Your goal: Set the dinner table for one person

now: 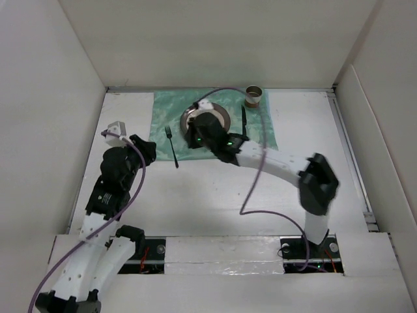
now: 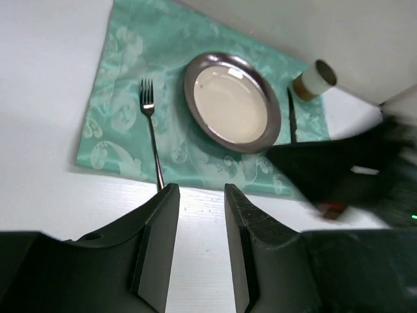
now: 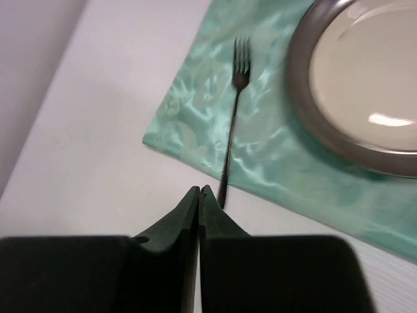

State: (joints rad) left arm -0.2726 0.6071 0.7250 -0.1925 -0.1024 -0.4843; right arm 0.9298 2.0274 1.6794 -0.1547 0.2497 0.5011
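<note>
The white dinner table (image 1: pixel 215 195) carries a green patterned cloth (image 1: pixel 264 134) at the back. On the cloth lie a round metal-rimmed plate (image 2: pixel 231 101), a fork (image 1: pixel 172 147) to its left and a knife (image 1: pixel 244 120) to its right. A small cup (image 1: pixel 254 96) stands at the cloth's far right corner. My right gripper (image 3: pixel 200 190) is shut and empty, hovering over the plate's near edge (image 1: pixel 195 138), its tips by the fork's handle end (image 3: pixel 225 189). My left gripper (image 2: pixel 199 192) is open and empty, above bare table left of the fork (image 1: pixel 151 151).
White panels (image 1: pixel 52 98) wall the table on three sides. The right arm's black wrist (image 2: pixel 352 169) shows blurred in the left wrist view. A purple cable (image 1: pixel 257 169) loops over the right arm above the table's middle.
</note>
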